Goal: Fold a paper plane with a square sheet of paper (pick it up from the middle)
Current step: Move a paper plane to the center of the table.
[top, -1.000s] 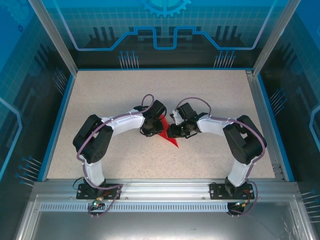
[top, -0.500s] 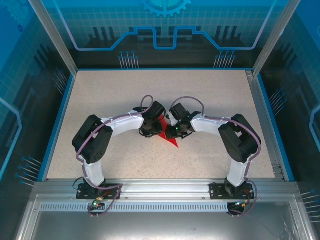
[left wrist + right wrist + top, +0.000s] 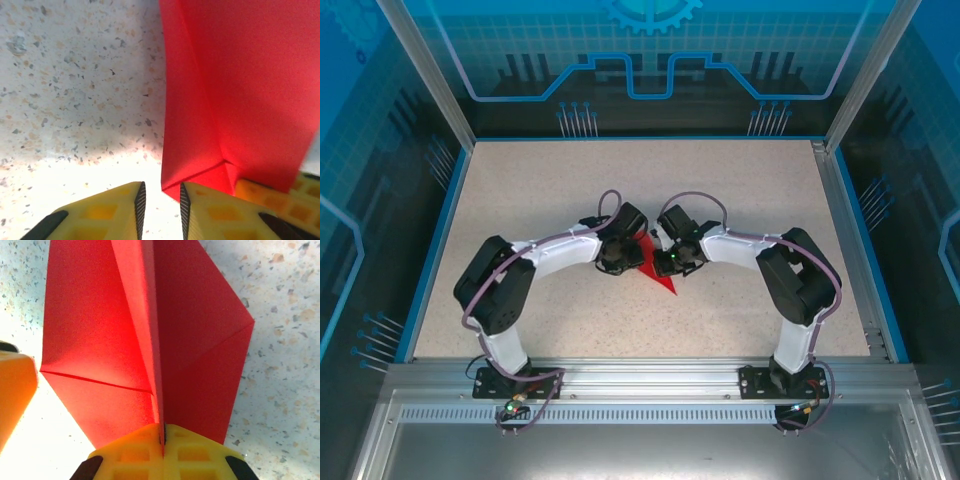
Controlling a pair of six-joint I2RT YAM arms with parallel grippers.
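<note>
Red paper plane (image 3: 100, 330) cropped at frame top; right gripper (image 3: 162, 434) pinches ridge

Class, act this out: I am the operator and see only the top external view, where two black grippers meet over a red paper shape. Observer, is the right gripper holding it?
Observer: Yes. The right gripper is shut on the centre ridge of the bright red folded paper sheet.
Operator: And the left gripper?
Observer: The left gripper has its yellow fingers apart, with a folded corner of the paper at the gap, not clamped.
</note>
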